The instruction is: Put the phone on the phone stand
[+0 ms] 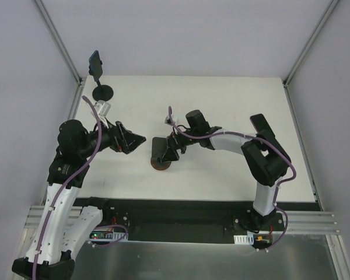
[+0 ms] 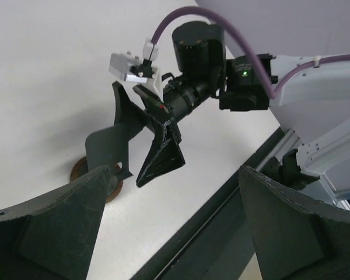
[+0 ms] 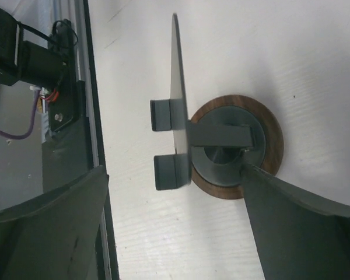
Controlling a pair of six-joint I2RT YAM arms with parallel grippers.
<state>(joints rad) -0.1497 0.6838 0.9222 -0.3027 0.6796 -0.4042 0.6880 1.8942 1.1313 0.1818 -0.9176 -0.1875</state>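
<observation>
The phone (image 1: 95,63) lies at three o'clock on the surface (image 1: 233,105), so the placement is not done. The left fingers (image 2: 52,227) are spread and empty. The right fingers (image 3: 46,221) gape, empty, over the brown-based stand (image 3: 269,131).

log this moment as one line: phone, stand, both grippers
phone: on table, right side | left gripper: open, empty | right gripper: open, over brown-based stand
</observation>
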